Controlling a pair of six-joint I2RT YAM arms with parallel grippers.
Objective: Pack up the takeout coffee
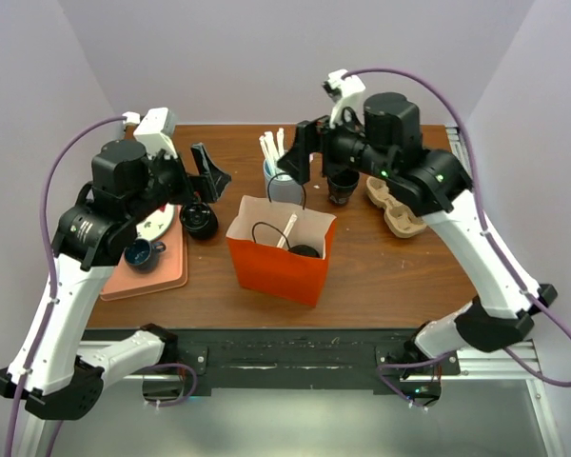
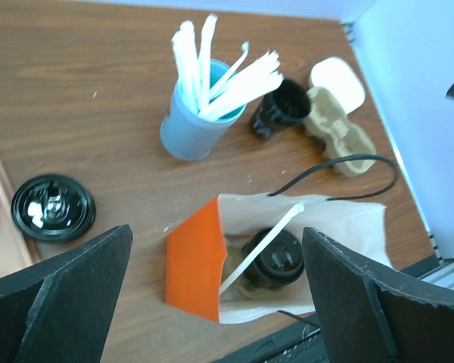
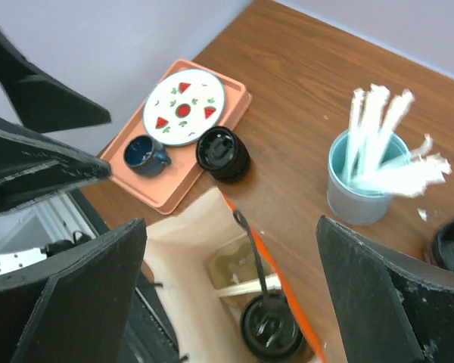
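Note:
The takeout coffee [image 1: 306, 251], a dark brown cup with a black lid, stands upright inside the open orange paper bag [image 1: 276, 271]. It shows in the left wrist view [image 2: 276, 261] and the right wrist view [image 3: 271, 331]. A white straw [image 2: 261, 246] leans in the bag beside it. My left gripper [image 1: 202, 176] is open and empty, held up left of the bag; its view [image 2: 219, 302] looks down into the bag [image 2: 189, 257]. My right gripper [image 1: 305, 162] is open and empty, held up behind the bag [image 3: 178, 257].
A blue straw holder [image 1: 281, 181] stands behind the bag, with an open black cup [image 1: 343, 186] and a cardboard cup carrier [image 1: 395, 205] to its right. An all-black lidded cup [image 1: 199, 221] stands left of the bag. A pink tray [image 1: 162, 271] holds a blue mug [image 1: 141, 253] and a plate [image 1: 159, 225].

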